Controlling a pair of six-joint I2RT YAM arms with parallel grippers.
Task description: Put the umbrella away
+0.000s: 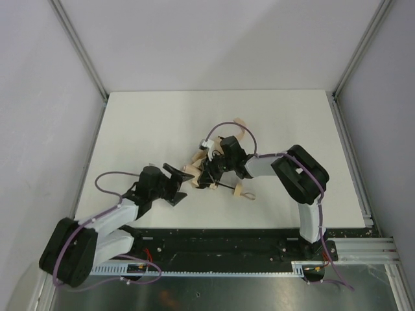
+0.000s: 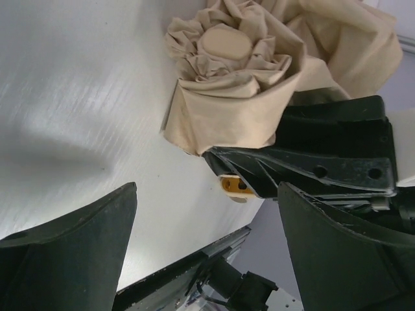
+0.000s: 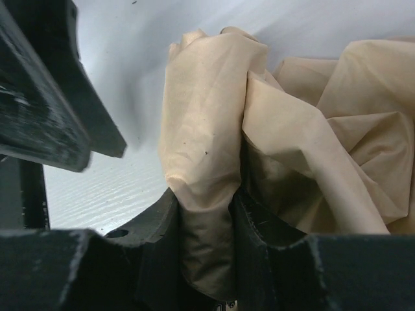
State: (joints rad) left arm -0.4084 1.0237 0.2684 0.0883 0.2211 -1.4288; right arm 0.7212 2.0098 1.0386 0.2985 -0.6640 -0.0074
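The umbrella (image 1: 202,159) lies mid-table as a crumpled beige-tan bundle, with its thin black shaft (image 1: 227,186) and pale wooden handle (image 1: 238,190) pointing toward the near right. My right gripper (image 1: 209,173) is shut on a fold of its fabric, which shows pinched between the jaws in the right wrist view (image 3: 206,207). My left gripper (image 1: 181,184) is open and empty just left of the bundle. In the left wrist view the gripper (image 2: 207,194) faces the gathered fabric and its round cap (image 2: 224,42), with the right gripper's black body (image 2: 324,155) in between.
The white table (image 1: 142,123) is walled on three sides by pale panels with aluminium posts (image 1: 81,48). A black base rail (image 1: 214,243) runs along the near edge. A loose beige flap (image 1: 240,125) lies behind the right wrist. Purple cables (image 1: 107,176) loop off both arms.
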